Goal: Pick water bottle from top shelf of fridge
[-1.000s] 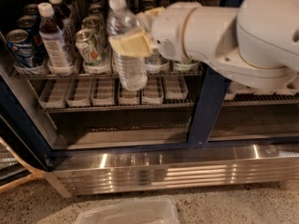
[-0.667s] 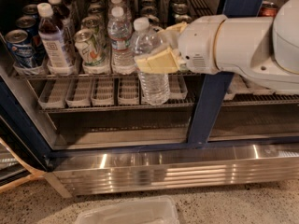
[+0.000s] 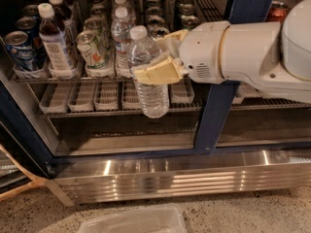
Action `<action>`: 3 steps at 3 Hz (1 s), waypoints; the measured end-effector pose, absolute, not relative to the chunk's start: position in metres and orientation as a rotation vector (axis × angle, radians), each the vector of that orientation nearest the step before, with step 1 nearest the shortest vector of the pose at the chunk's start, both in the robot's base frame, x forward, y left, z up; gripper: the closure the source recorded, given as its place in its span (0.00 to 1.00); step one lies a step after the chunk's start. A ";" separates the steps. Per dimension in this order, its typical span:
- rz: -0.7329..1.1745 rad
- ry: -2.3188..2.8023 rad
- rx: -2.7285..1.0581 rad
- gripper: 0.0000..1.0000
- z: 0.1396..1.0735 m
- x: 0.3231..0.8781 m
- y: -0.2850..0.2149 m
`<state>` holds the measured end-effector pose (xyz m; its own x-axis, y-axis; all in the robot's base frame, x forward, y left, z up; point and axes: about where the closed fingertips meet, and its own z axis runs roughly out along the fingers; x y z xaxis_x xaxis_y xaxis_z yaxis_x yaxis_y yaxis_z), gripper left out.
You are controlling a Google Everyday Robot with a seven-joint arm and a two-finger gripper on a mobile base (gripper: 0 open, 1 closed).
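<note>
My gripper is shut on the water bottle, a clear ribbed bottle with a white cap. The cream fingers clasp its middle and hold it upright in front of the fridge, clear of the racks. The white arm reaches in from the right. The top shelf behind it is a dark wire rack with lane trays of cans and bottles; more water bottles stand in one lane there.
A dark-drink bottle and cans fill the left lanes. A lower rack holds short whitish trays. The blue door post stands just right of the bottle. The steel louvred base panel and a clear bin lie below.
My gripper has drawn the water bottle out of the shelf lane, towards the camera and to the right. The bottle now hangs lower, in front of the racks.
</note>
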<state>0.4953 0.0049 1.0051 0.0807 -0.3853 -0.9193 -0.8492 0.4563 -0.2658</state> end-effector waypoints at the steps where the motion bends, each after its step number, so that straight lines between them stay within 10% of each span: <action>1: 0.523 1.468 -1.154 1.00 1.007 0.457 0.023; 3: 0.597 1.392 -1.088 1.00 1.020 0.382 0.039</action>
<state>0.3820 0.0394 1.0195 0.1494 -0.2557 -0.9551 -0.8680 0.4287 -0.2505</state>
